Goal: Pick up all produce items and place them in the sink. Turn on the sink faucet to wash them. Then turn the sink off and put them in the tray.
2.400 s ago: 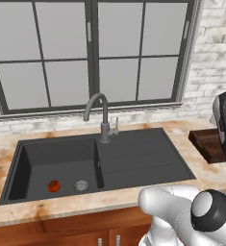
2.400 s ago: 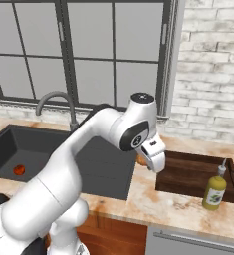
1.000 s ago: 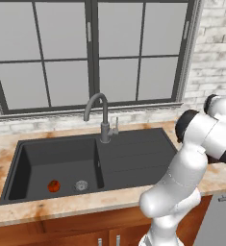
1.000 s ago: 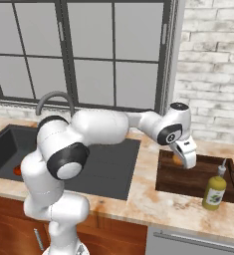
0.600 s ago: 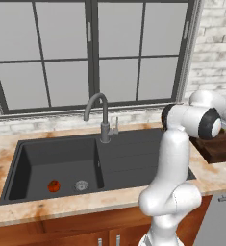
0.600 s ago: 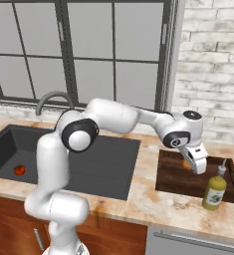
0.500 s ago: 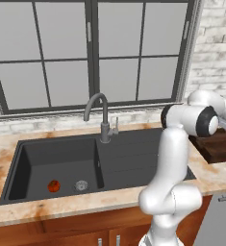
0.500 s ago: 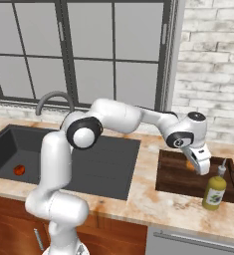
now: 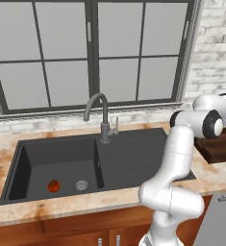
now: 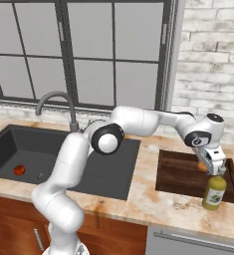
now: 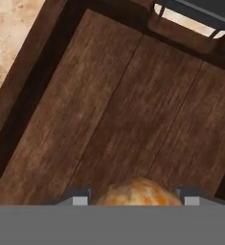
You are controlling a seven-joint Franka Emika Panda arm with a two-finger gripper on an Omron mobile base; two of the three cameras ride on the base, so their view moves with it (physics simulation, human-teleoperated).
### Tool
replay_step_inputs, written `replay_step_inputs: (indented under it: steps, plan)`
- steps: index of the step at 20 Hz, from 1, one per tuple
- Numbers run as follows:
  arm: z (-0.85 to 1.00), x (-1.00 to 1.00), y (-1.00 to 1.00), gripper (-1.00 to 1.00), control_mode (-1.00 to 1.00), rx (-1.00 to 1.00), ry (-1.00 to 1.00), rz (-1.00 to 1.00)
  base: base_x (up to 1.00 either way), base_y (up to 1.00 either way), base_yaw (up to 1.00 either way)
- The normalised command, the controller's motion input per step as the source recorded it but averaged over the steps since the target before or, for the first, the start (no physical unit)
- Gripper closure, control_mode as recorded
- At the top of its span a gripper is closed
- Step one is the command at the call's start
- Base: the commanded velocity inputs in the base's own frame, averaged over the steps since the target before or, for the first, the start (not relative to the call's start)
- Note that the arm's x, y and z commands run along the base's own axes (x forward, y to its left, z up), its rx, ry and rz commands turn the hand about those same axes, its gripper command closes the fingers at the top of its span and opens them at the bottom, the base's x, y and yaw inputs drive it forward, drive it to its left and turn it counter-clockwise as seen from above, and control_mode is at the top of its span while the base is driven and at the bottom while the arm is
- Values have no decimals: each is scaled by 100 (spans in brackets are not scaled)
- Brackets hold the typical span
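My gripper hangs over the right part of the dark wooden tray, shut on the small orange-tan ball. In the hand view the ball sits between my fingertips, a little above the tray's floor. The red tomato-like ball lies in the basin of the dark sink, left of the round drain; from the right base camera the red ball shows as well. Behind the sink stands the grey gooseneck faucet.
A yellow-green bottle stands at the tray's front right corner, just below my gripper. A dark appliance borders the tray's right end. The tray lies on the marble counter, with a brick wall and a window behind.
My arm has stretched further right and down over the tray with the orange-tan ball in the gripper. The red ball has stayed in the sink.
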Motion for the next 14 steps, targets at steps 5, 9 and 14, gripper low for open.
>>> replay_step_inputs:
  steps: [5, 9, 14]
  plan:
    - [-38, 0, 0, 100, -100, 0, -1, 0, 0, 0, 0]
    - [-36, 0, 2, 100, -100, 0, 0, 0, 0, 0, 0]
    - [-23, 0, 12, -100, -100, 0, 0, 0, 0, 0, 0]
